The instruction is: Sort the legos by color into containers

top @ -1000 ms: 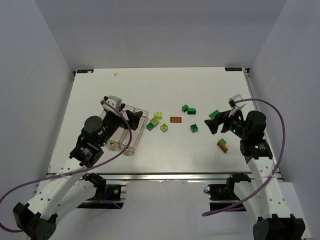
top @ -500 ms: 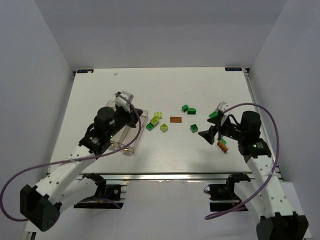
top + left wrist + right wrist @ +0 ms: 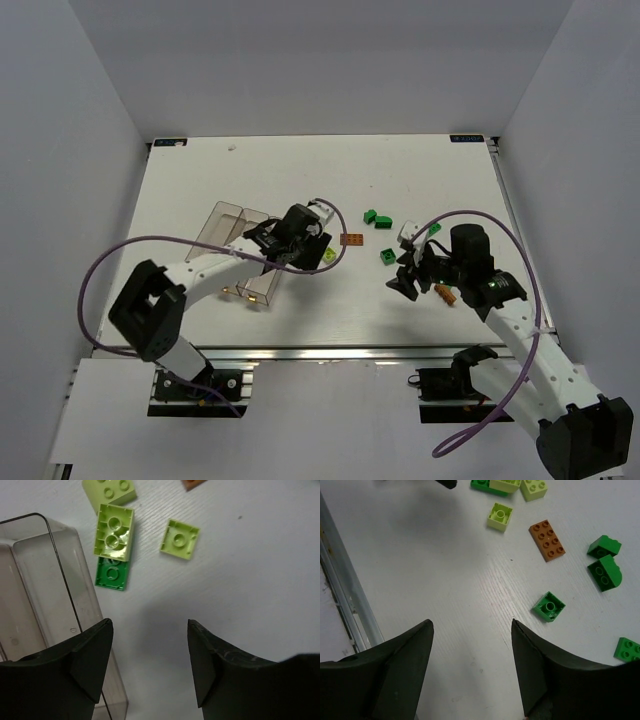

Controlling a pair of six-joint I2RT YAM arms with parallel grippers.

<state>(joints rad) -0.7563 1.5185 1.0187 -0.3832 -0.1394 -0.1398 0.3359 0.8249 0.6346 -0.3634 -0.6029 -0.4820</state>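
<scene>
Both jaw pairs apart, empty: left gripper (image 3: 150,630) beside the containers (image 3: 60,570) (clear), right gripper (image 3: 471,627) above loose legos (image 3: 549,606)

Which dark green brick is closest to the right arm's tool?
The square dark green brick lying alone just ahead of the right tool; the other dark green bricks sit farther away.
</scene>
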